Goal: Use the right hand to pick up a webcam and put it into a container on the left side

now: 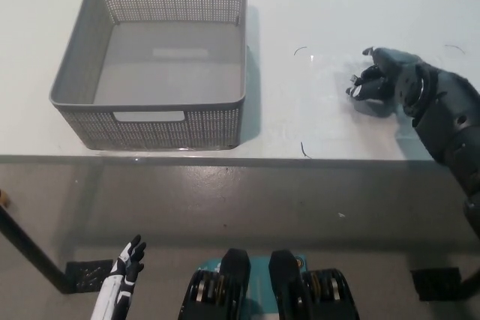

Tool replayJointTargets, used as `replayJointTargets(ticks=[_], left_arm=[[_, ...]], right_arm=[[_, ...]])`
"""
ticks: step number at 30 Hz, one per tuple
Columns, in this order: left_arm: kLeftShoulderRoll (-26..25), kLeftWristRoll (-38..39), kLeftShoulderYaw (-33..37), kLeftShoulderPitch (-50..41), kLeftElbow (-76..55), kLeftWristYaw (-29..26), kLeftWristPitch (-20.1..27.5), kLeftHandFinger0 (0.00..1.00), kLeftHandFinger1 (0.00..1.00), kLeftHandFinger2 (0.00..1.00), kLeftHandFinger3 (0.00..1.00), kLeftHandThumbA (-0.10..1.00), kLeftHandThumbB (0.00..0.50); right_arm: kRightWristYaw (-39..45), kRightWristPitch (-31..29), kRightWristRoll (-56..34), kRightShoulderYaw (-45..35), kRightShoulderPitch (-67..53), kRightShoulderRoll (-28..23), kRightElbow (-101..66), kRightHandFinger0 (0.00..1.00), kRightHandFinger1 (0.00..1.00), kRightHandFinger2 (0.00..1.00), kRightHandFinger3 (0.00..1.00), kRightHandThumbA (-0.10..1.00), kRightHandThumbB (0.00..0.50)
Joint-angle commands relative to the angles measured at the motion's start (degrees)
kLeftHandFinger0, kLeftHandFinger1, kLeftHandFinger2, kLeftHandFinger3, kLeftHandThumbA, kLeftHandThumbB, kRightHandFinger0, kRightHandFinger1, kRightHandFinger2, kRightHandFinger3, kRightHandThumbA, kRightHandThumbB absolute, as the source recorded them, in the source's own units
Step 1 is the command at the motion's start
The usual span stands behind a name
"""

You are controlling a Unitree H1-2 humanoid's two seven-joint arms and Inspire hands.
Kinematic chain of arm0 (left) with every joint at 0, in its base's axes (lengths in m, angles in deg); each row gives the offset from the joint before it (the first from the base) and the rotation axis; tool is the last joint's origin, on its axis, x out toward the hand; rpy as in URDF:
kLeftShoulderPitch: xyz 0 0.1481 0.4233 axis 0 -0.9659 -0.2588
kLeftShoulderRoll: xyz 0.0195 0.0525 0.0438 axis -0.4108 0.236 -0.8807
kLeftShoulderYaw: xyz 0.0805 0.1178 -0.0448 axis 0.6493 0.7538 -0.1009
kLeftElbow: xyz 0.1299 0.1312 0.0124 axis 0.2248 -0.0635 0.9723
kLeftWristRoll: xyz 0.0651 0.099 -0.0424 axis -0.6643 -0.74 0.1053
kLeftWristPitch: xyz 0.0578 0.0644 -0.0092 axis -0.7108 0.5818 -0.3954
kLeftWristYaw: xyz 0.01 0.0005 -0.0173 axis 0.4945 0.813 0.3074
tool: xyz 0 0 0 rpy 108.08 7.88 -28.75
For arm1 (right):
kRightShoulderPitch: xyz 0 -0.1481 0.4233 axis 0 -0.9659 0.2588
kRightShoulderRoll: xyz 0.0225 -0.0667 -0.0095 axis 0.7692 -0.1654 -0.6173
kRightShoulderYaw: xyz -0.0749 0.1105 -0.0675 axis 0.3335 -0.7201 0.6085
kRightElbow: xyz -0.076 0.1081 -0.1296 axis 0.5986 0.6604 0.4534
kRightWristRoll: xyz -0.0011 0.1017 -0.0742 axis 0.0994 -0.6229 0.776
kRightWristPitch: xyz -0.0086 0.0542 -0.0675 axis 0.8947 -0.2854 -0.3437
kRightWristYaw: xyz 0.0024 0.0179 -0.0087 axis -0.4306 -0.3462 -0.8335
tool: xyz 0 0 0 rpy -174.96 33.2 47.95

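I am lowering the open right hand point(386, 84) over the webcam point(371, 88) at 3 o'clock; fingers are not closing on it yet. I am advising a firm wrap before lifting toward the basket point(150, 114) at 10 o'clock. Left hand point(126, 266) is hanging low at 7 o'clock, fingers apart.

Basket point(79, 84): grey perforated matt plastic. Table point(315, 5): smooth white, slight sheen. Right hand point(390, 80): black, semi-gloss.

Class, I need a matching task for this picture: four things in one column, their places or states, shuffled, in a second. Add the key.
Things:
1. basket
2. webcam
3. right hand
4. left hand

Places or states:
A. open, lowering over the webcam
B. low at the lower left, off the table
C. empty, on the table's left part
D. under black fingers, right of the basket

Pairs: 1-C, 2-D, 3-A, 4-B
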Motion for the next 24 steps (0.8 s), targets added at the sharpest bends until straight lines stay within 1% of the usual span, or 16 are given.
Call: replayJointTargets(ticks=[1,4,7,11,12,14,18,20,21,22,23,24], left_arm=[[0.0,0.1,0.0,0.6,0.1,-0.9,2.4,1.0,1.0,1.0,1.0,1.0,0.005],[0.1,0.1,-0.1,0.7,0.2,-1.0,2.6,1.0,1.0,1.0,1.0,1.0,0.003],[0.1,0.3,-0.1,0.8,0.2,-1.0,2.5,1.0,1.0,1.0,1.0,1.0,0.007],[0.2,0.6,-0.4,1.3,0.4,-1.1,2.8,1.0,1.0,1.0,1.0,0.98,0.0],[0.0,0.2,-0.4,1.4,0.4,-1.3,2.9,1.0,1.0,1.0,1.0,0.99,0.0],[0.1,0.3,-0.5,1.4,0.3,-1.2,2.6,1.0,1.0,1.0,1.0,1.0,0.002],[0.3,0.4,-0.6,1.5,0.4,-1.5,2.8,1.0,1.0,1.0,1.0,0.99,0.0],[0.3,0.8,-0.7,1.7,0.5,-1.4,3.2,1.0,1.0,1.0,1.0,0.98,0.0],[0.4,1.0,-0.8,1.7,0.5,-1.3,3.1,1.0,1.0,1.0,1.0,0.98,0.0],[0.4,1.0,-0.9,1.7,0.5,-1.4,3.2,1.0,1.0,1.0,1.0,0.98,0.0],[0.3,0.7,-0.9,1.8,0.8,-1.5,3.5,1.0,1.0,1.0,1.0,0.98,0.0],[0.3,0.6,-0.9,1.8,0.9,-1.6,3.8,1.0,1.0,1.0,1.0,0.98,0.0]], right_arm=[[-0.5,-1.1,-0.5,0.1,1.5,0.1,0.4,1.0,1.0,1.0,1.0,0.71,0.5],[0.0,-0.7,-0.7,0.0,1.1,0.6,0.7,1.0,1.0,1.0,1.0,0.69,0.5],[0.1,-1.3,-0.9,-0.1,0.6,0.6,0.9,1.0,1.0,1.0,1.0,0.68,0.5],[0.3,-0.7,-0.3,0.5,0.3,0.7,1.4,1.0,1.0,1.0,1.0,0.68,0.5],[0.2,-0.6,-0.4,0.5,0.3,0.8,1.6,1.0,1.0,1.0,1.0,0.66,0.489],[0.3,-0.4,-0.4,0.5,0.1,0.7,1.8,1.0,1.0,1.0,1.0,0.64,0.5],[0.2,-0.6,-0.5,0.7,-0.5,-0.3,2.4,1.0,1.0,1.0,1.0,0.62,0.5],[0.8,0.5,-0.7,0.5,-0.5,-0.8,3.1,1.0,1.0,1.0,1.0,0.63,0.5],[1.2,0.7,-0.8,0.5,-0.5,-1.0,3.3,1.0,1.0,1.0,1.0,0.63,0.495],[1.8,0.8,-0.9,0.4,-0.5,-1.3,3.7,1.0,1.0,1.0,1.0,0.62,0.481],[2.5,0.8,-1.2,0.2,-0.7,-1.7,4.1,1.0,1.0,1.0,1.0,0.63,0.495],[3.0,1.1,-1.2,0.2,-0.7,-1.9,4.4,1.0,1.0,1.0,1.0,0.63,0.499]])
